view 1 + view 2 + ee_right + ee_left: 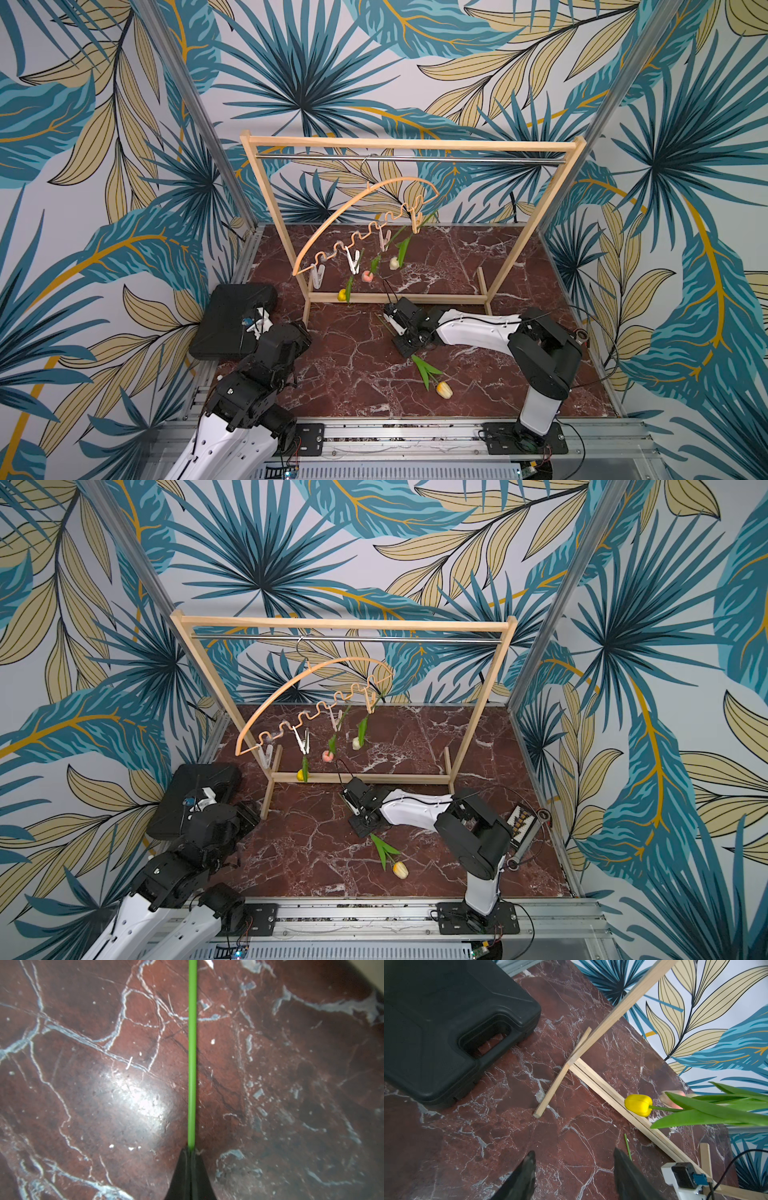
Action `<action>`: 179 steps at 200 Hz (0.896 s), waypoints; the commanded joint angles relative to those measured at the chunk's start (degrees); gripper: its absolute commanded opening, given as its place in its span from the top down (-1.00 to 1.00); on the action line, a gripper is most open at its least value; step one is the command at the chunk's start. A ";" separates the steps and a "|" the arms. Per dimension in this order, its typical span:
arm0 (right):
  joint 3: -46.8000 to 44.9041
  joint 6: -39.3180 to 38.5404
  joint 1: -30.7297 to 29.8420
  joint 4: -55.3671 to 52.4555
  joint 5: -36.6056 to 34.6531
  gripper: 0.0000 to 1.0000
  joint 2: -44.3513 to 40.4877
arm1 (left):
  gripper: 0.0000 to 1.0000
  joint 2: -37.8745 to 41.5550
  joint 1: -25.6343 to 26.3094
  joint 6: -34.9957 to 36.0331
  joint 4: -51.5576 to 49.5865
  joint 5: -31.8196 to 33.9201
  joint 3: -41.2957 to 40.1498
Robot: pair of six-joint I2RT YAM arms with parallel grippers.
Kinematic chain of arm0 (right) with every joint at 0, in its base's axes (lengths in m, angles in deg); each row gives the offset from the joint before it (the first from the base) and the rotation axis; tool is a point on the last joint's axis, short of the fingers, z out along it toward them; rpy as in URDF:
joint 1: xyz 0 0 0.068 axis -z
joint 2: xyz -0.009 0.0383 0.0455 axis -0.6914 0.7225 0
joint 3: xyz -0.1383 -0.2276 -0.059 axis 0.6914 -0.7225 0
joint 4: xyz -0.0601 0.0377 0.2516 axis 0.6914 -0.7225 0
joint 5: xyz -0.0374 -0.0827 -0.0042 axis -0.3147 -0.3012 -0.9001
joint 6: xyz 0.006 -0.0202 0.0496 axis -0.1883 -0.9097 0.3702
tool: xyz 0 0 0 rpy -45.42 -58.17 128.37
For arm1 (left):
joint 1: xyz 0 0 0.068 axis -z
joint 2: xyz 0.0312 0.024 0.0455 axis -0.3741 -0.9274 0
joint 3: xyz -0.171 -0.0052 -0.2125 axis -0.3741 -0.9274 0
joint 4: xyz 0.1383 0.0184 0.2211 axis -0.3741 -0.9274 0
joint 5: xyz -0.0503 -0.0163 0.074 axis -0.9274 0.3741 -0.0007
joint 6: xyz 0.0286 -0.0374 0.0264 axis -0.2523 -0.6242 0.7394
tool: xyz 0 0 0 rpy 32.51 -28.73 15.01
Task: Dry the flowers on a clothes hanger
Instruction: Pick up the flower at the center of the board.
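Right gripper (pixel 191 1152): jaws pressed together, pinching the green stem (pixel 192 1064) of the yellow-orange tulip (pixel 444 389), which lies on the table (pixel 332 374), lower centre in both top views. Left gripper (pixel 574 1167): jaws spread, empty. Black case (pixel 232 320) shut. Clothes hanger (pixel 372 188), centre frame, carries yellow tulip (pixel 342 295), pink tulip (pixel 367 276), cream tulip (pixel 394 262)

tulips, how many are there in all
4. Three hang head-down from the clothes hanger: cream-white tulip, pink tulip, yellow tulip. The yellow-orange tulip lies on the table, stem pinched in the right gripper. None looks hidden.
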 commanded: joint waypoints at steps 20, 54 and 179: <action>-3.70 0.48 0.14 -1.64 -2.51 1.00 -7.64 | -0.23 0.59 0.22 0.04 -5.19 8.45 7.48; -7.41 3.26 0.17 -2.24 -5.28 1.00 -16.06 | -0.24 0.09 0.22 0.73 -8.93 15.53 12.65; 5.33 7.98 2.04 -8.01 -5.57 1.00 -43.42 | -0.14 -18.24 0.23 26.67 0.51 12.16 46.66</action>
